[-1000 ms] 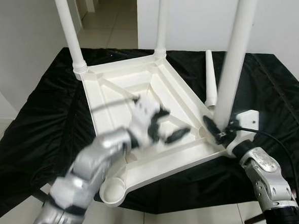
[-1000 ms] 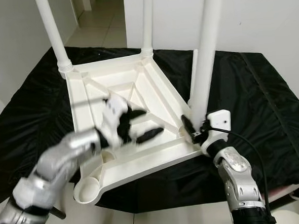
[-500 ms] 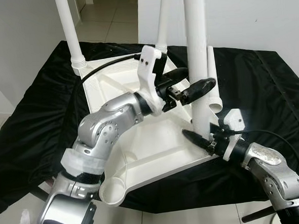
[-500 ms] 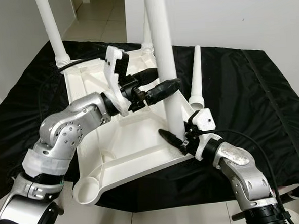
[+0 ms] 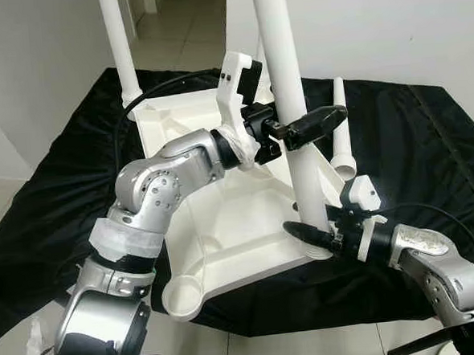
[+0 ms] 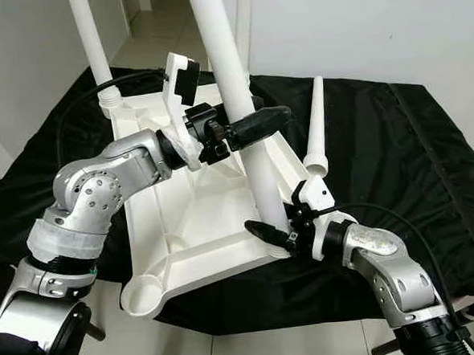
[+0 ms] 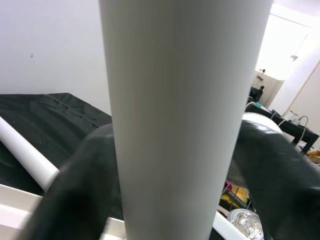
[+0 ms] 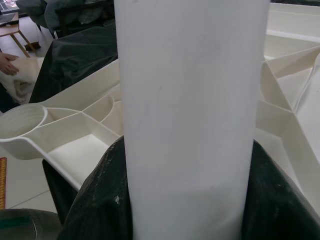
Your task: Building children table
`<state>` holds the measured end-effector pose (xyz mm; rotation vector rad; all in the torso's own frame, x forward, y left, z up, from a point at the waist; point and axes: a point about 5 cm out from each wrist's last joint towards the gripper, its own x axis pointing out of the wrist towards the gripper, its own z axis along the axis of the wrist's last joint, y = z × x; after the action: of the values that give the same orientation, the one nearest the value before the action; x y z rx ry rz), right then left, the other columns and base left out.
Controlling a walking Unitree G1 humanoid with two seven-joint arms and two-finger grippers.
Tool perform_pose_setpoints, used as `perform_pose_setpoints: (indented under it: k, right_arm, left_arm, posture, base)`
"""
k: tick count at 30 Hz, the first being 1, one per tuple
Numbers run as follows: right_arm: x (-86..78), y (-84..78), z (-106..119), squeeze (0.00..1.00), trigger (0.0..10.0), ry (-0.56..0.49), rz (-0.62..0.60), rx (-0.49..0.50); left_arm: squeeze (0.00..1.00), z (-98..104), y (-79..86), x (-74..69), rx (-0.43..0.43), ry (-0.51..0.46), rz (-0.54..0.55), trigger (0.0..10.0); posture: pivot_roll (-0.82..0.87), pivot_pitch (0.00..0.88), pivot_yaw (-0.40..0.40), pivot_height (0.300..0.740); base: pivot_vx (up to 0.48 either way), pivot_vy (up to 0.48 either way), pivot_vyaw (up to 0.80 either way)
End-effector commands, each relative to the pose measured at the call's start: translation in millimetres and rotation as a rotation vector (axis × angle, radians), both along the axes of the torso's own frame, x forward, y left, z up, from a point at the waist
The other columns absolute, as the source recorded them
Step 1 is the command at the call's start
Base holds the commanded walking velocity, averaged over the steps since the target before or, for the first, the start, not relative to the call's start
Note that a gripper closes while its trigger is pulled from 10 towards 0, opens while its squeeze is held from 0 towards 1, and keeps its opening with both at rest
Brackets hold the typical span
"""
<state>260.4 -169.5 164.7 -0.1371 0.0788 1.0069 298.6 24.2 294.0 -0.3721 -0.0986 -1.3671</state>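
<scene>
White leg [image 5: 292, 118]: tilted, foot at tabletop [image 5: 224, 226] corner.
Writing: none legible.
Left gripper [image 5: 298, 129]: arm bent, fingers open around mid-leg.
Right gripper [image 5: 315, 235]: forearm low, fingers closed around leg base.

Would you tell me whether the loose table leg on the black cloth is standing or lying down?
Lying down. The spare leg rests flat on the black cloth beside the upturned table top, unattached.

Glossy white plastic table [image 5: 223, 218] on black cloth [image 5: 429, 158].
</scene>
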Motion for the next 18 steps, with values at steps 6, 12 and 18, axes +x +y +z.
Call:
perform_pose_setpoints:
  k: [6,12,18]
  right_arm:
    - [-1.7,1.1,-2.5,0.00,10.0,0.010,0.017,-0.001]
    - [5.5,3.5,-0.2,0.00,10.0,0.002,0.017,-0.010]
    - [10.4,4.1,-1.3,0.00,10.0,0.006,-0.014,0.011]
  left_arm:
    - [0.00,9.0,1.8,-12.5,-0.044,-0.098,-0.260,0.0]
    - [0.00,13.0,3.4,-8.7,-0.040,-0.104,-0.254,0.0]
    - [0.00,12.1,2.0,-6.0,-0.031,-0.117,-0.233,0.0]
  posture:
    - [0.01,0.000,0.001,0.740]
    - [0.00,0.000,0.020,0.740]
    - [0.00,0.000,0.015,0.740]
  base:
    - [0.000,0.000,0.00]
    - [0.000,0.000,0.00]
    - [0.000,0.000,0.00]
